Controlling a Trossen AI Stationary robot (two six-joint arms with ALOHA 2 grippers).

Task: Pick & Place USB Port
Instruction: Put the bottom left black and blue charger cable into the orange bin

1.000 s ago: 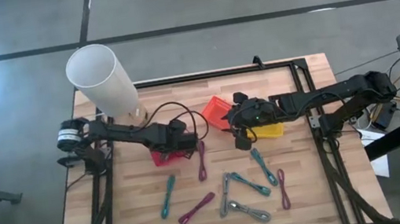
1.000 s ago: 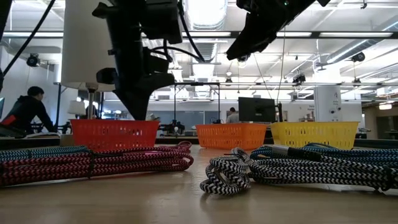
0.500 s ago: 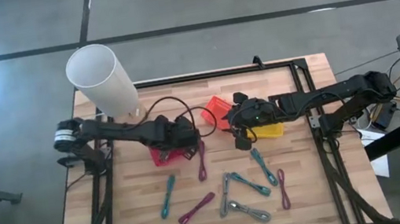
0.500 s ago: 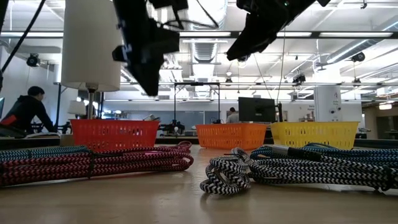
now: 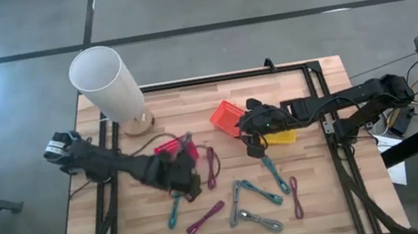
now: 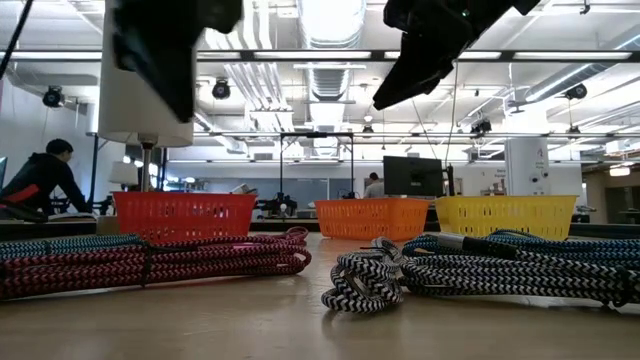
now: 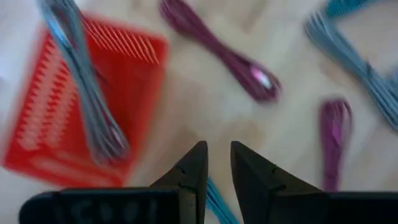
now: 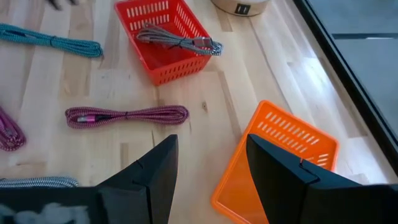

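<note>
Several braided USB cables lie on the wooden table: teal (image 5: pixel 176 206), magenta (image 5: pixel 205 217), another magenta (image 5: pixel 211 166), grey-white (image 5: pixel 242 202). A grey cable (image 8: pixel 179 41) lies inside the red basket (image 5: pixel 169 147). An orange basket (image 5: pixel 225 115) and a yellow basket (image 5: pixel 283 136) stand to its right. My left gripper (image 5: pixel 191 189) hovers over the teal cable's end, near side of the red basket (image 7: pixel 81 109), its fingers (image 7: pixel 219 165) a narrow gap apart and empty. My right gripper (image 5: pixel 250 137) hangs beside the orange basket (image 8: pixel 280 155), partly open and empty.
A tall white cylinder on a round wooden base (image 5: pixel 109 84) stands at the far left corner. A black frame (image 5: pixel 268 69) runs along the far and right edges. More cables, teal (image 5: pixel 273 175), magenta (image 5: pixel 295 195) and grey (image 5: pixel 263 223), fill the near middle. A person (image 6: pixel 40 180) sits in the room behind.
My left gripper has risen out of the red basket and swung toward the table's near edge, ending over the teal cable. The red basket, earlier covered by the arm, now shows with the grey cable lying in it.
</note>
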